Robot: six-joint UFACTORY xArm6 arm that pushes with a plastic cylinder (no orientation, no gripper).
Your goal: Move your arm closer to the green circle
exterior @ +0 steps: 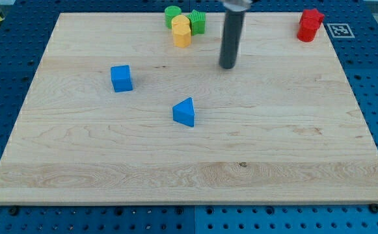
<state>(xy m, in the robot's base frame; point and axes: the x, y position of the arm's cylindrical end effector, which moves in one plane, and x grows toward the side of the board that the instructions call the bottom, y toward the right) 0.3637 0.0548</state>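
Observation:
The green circle (172, 14) stands at the top of the wooden board, left of centre, touching a cluster of yellow blocks (181, 30) and another green block (198, 21). My tip (228, 66) rests on the board to the right of and below that cluster, apart from every block. The rod rises straight up out of the view's top.
A blue cube (121, 78) sits at the left of the board. A blue triangle block (185, 112) lies near the middle, below and left of my tip. Red blocks (310, 25) stand at the top right corner. The board (78, 175) lies on a blue perforated table.

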